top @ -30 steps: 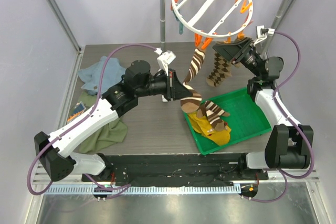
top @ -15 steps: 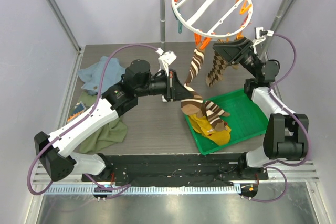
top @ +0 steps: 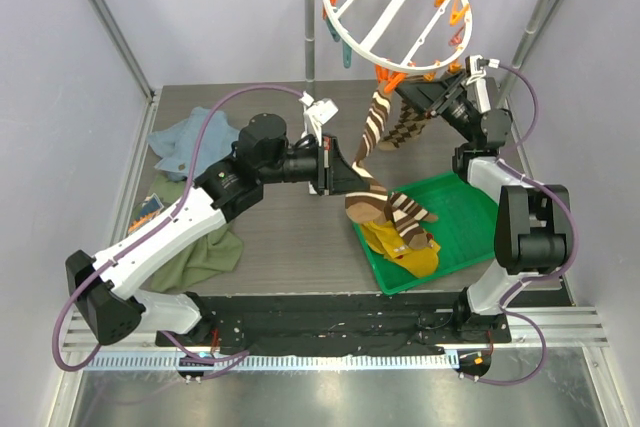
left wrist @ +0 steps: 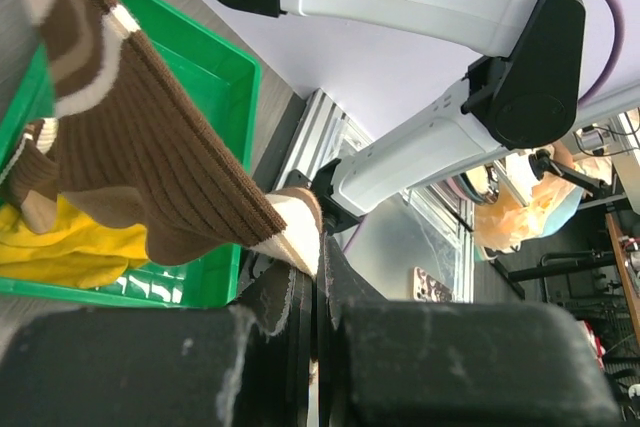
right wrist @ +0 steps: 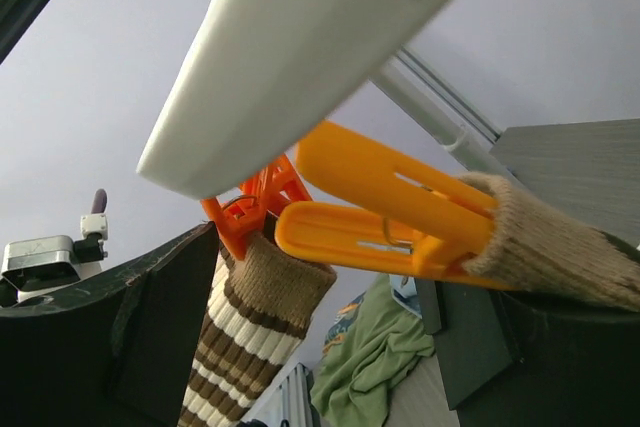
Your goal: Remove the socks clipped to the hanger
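Note:
The white ring hanger (top: 400, 7) hangs from the rail at the top. A brown-and-white striped sock (top: 372, 127) hangs from an orange clip (right wrist: 250, 207). My left gripper (top: 350, 179) is shut on its lower end (left wrist: 295, 232), just left of the tray. A diamond-patterned sock (top: 405, 129) hangs beside it, its tan cuff (right wrist: 550, 237) in another orange clip (right wrist: 400, 217). My right gripper (top: 415, 97) is open right under the ring. In the right wrist view (right wrist: 330, 282) its fingers stand either side of that clip. The ring's rim (right wrist: 300, 47) shows above.
A green tray (top: 475, 209) at the right front holds a striped sock (top: 398, 212) and yellow socks (top: 408, 249). A blue cloth (top: 185, 142) and an olive-green cloth (top: 205, 252) lie at the left. The grey rail stand's post (top: 309, 27) rises behind.
My right gripper has moved left and down to the clips under the ring. The ring has tilted and the diamond sock has swung left. The left arm has not moved.

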Tool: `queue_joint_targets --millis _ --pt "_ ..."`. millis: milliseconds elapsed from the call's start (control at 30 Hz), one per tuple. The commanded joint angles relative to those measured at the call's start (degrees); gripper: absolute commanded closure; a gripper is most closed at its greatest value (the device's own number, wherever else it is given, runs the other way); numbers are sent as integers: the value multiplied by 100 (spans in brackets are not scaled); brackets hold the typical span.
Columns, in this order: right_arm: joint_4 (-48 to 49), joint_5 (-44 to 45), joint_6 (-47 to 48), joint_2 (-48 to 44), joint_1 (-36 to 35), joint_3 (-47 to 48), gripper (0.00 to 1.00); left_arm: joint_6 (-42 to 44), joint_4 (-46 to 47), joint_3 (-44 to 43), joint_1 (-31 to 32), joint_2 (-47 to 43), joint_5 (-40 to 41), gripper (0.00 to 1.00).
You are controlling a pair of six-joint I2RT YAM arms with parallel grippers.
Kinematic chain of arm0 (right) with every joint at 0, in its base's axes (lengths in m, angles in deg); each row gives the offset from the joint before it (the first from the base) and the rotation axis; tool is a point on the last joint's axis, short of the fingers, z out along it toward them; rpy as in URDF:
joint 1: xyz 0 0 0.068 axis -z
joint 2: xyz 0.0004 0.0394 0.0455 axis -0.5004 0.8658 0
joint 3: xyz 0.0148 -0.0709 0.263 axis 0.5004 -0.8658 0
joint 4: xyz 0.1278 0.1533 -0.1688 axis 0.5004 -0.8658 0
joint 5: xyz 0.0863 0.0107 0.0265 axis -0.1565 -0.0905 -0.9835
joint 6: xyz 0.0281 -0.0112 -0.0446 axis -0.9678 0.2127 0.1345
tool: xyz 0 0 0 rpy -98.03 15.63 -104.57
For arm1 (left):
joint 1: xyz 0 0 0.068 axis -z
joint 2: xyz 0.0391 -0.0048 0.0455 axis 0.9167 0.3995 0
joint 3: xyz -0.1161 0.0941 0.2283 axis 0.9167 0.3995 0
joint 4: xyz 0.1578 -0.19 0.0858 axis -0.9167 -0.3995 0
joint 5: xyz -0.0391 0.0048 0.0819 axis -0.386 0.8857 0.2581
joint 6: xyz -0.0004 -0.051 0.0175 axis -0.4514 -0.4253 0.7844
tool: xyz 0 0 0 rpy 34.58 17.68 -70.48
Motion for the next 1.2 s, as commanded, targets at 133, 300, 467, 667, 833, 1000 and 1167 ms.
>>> queue_joint_targets --millis 133,300,467,667,833,1000,1167 --pt "2209 172 119 -34 -306 490 15 -185 259 -251 -21 196 -375 100" --pt "2209 198 155 10 -333 499 22 -176 251 -295 -29 258 -427 100" --pt "2209 233 146 54 -333 578 27 -159 268 -199 -38 223 -410 100" --pt "2209 225 102 54 -333 683 38 -203 312 -163 -65 232 -471 100" --pt "2209 198 94 -25 -341 683 44 -194 242 -164 -100 232 -410 100" --pt "2200 269 93 -95 -341 648 50 -255 321 -128 -135 214 -418 100" --pt "2209 277 94 -122 -333 640 68 -255 286 -128 -188 214 -366 100"
